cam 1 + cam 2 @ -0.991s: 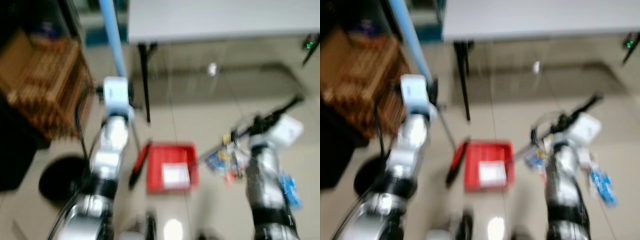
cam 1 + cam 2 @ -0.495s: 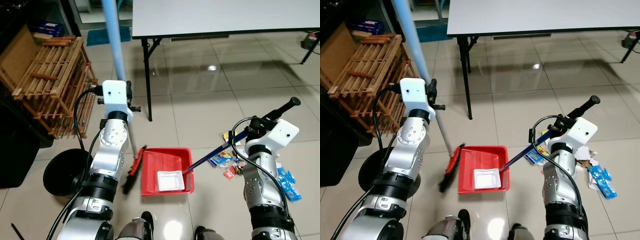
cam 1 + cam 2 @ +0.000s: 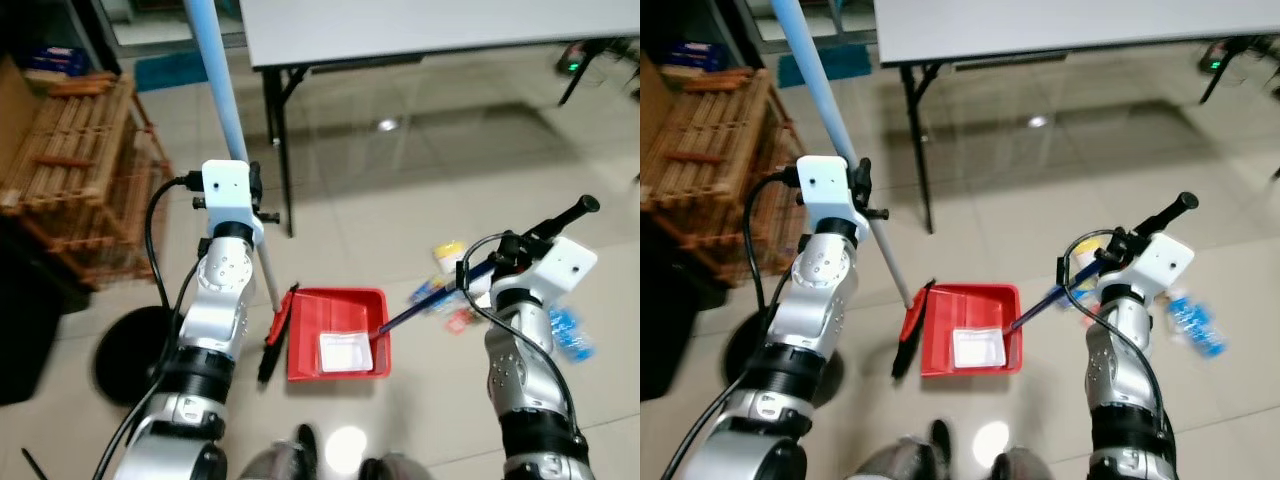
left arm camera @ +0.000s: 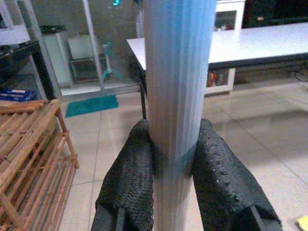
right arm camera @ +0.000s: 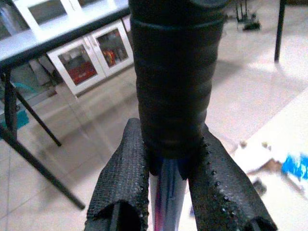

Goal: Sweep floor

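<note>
My left gripper (image 4: 175,159) is shut on the light blue broom handle (image 3: 215,70), which rises steeply at the left. The broom's red and black head (image 3: 272,345) rests on the floor against the left side of the red dustpan (image 3: 335,297). A white piece of rubbish (image 3: 344,351) lies inside the pan. My right gripper (image 5: 166,159) is shut on the black grip (image 3: 565,215) of the dustpan's dark blue handle (image 3: 420,305), which slants down to the pan. Loose wrappers (image 3: 448,255) in yellow, red and blue lie on the tiles right of the pan.
A grey table (image 3: 400,25) stands ahead, its black leg (image 3: 277,150) just beyond the broom. A wooden slatted rack (image 3: 70,170) stands at the left, with a black round bin (image 3: 135,350) on the floor below it. More blue wrappers (image 3: 565,330) lie by my right arm.
The camera has swung and the blur of a second ago is gone. Both grippers keep their hold. Broom head and dustpan sit much as before in front of me.
</note>
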You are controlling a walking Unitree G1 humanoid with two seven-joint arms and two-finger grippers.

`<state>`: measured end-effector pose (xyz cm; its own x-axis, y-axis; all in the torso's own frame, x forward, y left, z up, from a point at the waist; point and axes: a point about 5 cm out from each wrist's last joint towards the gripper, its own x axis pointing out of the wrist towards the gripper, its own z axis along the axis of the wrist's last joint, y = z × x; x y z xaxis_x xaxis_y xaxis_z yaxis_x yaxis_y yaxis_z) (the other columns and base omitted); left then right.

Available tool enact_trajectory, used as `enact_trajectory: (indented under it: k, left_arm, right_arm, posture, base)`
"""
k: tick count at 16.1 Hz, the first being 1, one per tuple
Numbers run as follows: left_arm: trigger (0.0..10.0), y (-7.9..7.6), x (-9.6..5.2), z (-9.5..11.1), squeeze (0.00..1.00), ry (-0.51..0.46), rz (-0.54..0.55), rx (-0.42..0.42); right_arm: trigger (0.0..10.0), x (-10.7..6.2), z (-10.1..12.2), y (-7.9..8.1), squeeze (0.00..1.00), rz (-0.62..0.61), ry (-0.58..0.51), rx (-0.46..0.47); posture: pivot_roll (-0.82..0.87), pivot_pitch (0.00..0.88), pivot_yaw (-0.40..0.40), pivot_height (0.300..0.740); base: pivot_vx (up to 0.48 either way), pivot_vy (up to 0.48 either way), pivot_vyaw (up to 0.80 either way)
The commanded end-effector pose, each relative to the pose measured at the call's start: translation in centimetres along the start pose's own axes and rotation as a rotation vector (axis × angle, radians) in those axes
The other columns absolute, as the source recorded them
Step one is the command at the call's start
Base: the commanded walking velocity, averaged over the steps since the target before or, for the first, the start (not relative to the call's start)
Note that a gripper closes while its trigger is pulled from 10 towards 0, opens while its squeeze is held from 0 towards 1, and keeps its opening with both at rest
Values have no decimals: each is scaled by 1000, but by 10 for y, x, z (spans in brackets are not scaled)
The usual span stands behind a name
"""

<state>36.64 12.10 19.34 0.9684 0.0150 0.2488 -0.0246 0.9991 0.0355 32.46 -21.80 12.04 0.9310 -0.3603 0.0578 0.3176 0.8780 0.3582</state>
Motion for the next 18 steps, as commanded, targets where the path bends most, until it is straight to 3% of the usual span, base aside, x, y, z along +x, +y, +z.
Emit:
enact_trajectory:
  k: [1,4,18]
  left_arm:
    - [10000,-1,1,8,0,-38,-5,6]
    - [10000,-3,0,8,0,-36,-12,10]
    - [10000,-13,-4,5,0,-22,-75,19]
  right_arm:
    - [10000,1,6,0,0,-1,-25,27]
    - [10000,1,6,-1,0,-3,-23,25]
    - [10000,2,4,1,0,-6,-14,19]
  posture:
    - [-22,230,44,740]
    - [-22,228,45,740]
    - [-5,235,44,740]
  base:
    - [0,375,0]
    - [0,360,0]
    - [0,0,0]
